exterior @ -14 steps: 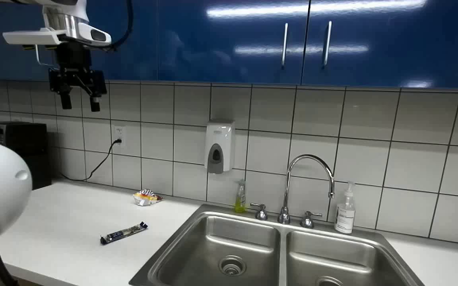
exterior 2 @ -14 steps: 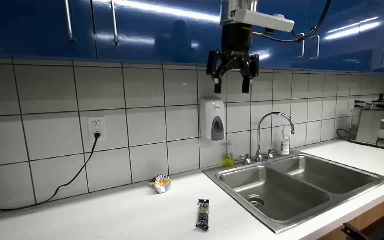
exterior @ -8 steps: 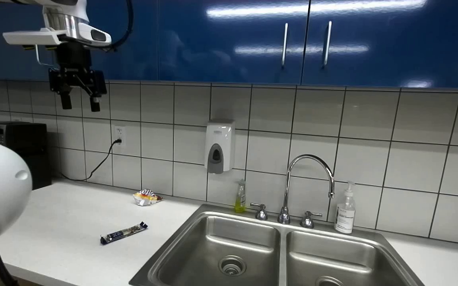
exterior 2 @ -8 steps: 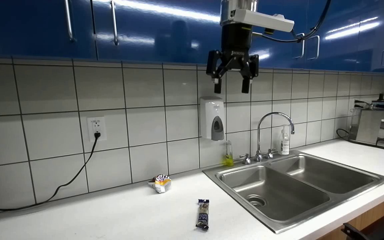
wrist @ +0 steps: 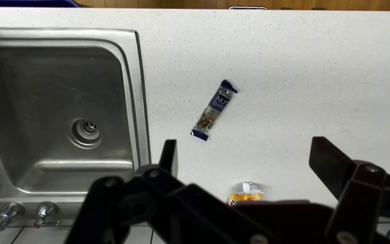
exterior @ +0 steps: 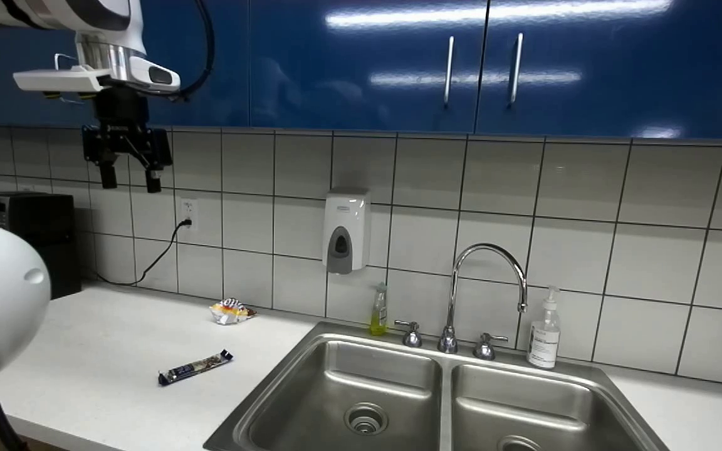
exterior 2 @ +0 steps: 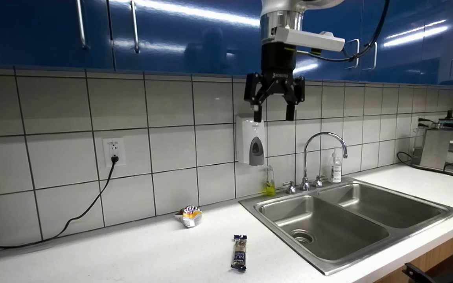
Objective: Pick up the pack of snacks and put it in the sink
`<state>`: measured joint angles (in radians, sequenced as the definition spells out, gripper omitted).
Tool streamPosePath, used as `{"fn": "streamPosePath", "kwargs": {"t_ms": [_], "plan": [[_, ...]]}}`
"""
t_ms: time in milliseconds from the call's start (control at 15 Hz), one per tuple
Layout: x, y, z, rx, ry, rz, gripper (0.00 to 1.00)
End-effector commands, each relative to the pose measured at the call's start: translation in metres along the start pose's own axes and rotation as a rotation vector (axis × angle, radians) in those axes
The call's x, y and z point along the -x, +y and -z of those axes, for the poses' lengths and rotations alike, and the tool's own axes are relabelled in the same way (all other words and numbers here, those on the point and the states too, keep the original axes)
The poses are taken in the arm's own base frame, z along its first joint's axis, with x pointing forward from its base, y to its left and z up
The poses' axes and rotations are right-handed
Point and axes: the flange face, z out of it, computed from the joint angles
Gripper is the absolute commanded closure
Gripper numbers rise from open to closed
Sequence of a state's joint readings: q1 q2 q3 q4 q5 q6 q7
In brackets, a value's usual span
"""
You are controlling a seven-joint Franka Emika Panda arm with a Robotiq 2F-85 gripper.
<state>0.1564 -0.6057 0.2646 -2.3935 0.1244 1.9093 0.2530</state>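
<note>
The pack of snacks, a slim dark nut bar packet (exterior: 195, 368), lies flat on the white counter left of the sink (exterior: 276, 379) in both exterior views (exterior 2: 239, 253). In the wrist view the packet (wrist: 214, 110) lies tilted, ahead of the fingertips, beside the sink's rim (wrist: 134, 84). The sink (exterior 2: 350, 215) is stainless steel with two basins and a curved chrome tap (exterior 2: 306, 159). My gripper (exterior: 131, 185) is open and empty, pointing down, high above the counter, as both exterior views show (exterior 2: 273, 115). Its two fingers also stand wide apart in the wrist view (wrist: 243, 147).
A crumpled orange and white snack bag (exterior: 229, 312) sits near the tiled wall, partly hidden behind the gripper in the wrist view (wrist: 246, 193). A yellow-green bottle (exterior 2: 269, 184) and a white pump bottle (exterior 2: 335, 169) stand behind the sink. Blue cabinets (exterior: 361, 62) hang above.
My gripper has moved down a little in both exterior views and stays open. The packet, the snack bag and the sink have not moved.
</note>
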Motion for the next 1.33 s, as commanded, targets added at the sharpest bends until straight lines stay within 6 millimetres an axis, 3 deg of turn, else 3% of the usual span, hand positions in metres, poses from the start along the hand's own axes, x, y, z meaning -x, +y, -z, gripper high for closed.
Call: {"fn": "streamPosePath", "kwargs": {"t_ms": [0, 533, 1267], "plan": [[0.004, -0.001, -0.023, -0.013, -0.02, -0.011, 0.0], [0.011, -0.006, -0.086, -0.032, -0.054, -0.018, 0.0], [-0.012, -0.025, -0.188, -0.042, -0.042, 0.008, 0.0]]}}
